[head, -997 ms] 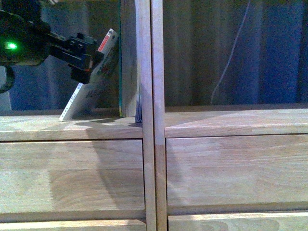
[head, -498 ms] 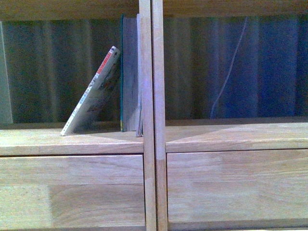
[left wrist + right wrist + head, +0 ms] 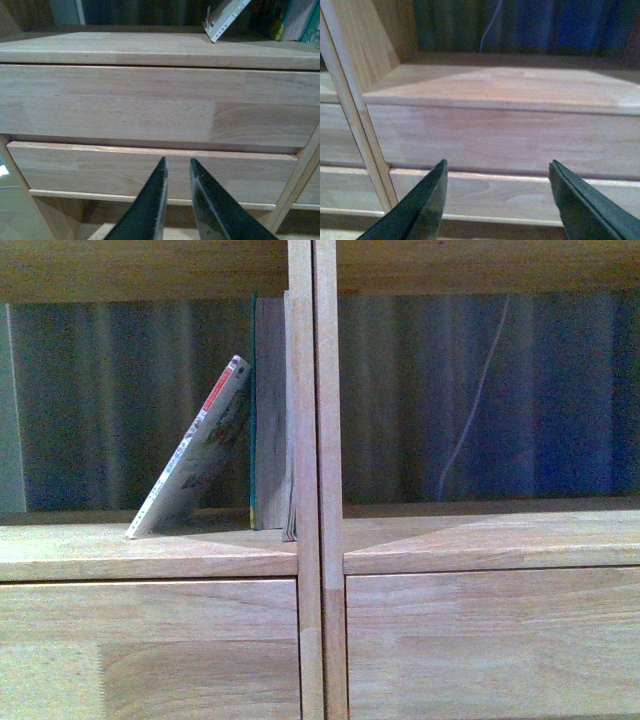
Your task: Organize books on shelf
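Three books sitting in the left compartment of the shelf (image 3: 310, 440), both our grippers empty.
We're seeing the thin white paperback (image 3: 195, 455) leaning tilted, its top edge resting against the teal book (image 3: 268, 415), which is standing upright by the centre divider; another slim volume is beside it. Our left gripper (image 3: 176, 172) is hanging nearly closed, holding nothing, below the drawer fronts (image 3: 150, 105); our right gripper (image 3: 497, 175) is spread wide.
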### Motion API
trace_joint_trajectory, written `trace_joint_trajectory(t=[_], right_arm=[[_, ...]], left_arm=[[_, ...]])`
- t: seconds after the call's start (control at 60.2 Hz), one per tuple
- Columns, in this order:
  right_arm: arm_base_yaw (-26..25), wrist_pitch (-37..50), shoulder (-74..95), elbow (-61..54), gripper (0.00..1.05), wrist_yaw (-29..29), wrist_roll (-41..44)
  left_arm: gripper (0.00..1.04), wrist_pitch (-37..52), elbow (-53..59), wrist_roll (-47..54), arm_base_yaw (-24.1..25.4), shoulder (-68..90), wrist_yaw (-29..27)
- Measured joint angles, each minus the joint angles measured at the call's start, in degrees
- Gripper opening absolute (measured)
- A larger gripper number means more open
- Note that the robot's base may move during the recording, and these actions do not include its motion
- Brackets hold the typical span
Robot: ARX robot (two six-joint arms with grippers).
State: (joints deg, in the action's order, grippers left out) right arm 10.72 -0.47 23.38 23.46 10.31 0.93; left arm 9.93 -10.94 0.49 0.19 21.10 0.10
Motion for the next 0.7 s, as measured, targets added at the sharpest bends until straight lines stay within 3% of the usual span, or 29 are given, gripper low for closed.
trace_joint_trajectory(t=[0.05,0.133,0.183,0.266,0.648,0.698], right_arm=[[-1.2,1.0,-1.9,-3.1,0.43,-1.5,-0.1],[-3.2,2.1,-4.2,-6.2,0.27,-3.5,-0.2],[-7.0,2.5,-5.5,-8.0,0.17,-8.7,-0.2],[-10.1,3.1,-7.1,-10.4,0.03,-9.6,-0.3],[-10.6,-0.7,-17.5,-16.4,0.03,-10.3,-0.5],[-10.6,-0.7,-17.9,-17.1,0.03,-10.4,-0.5]], left_arm=[[0.03,0.1,1.4,-0.1,-0.1,-1.2,0.0],[0.03,0.1,2.9,-0.3,-0.1,-2.7,-0.1],[0.03,0.1,3.7,-0.3,-0.1,-3.7,-0.1],[0.03,0.1,4.7,-0.3,-0.1,-4.9,-0.1],[0.03,-2.0,7.6,-0.3,-0.1,-10.2,-0.1],[0.03,-6.2,7.6,-0.3,-0.1,-13.1,-0.1]])
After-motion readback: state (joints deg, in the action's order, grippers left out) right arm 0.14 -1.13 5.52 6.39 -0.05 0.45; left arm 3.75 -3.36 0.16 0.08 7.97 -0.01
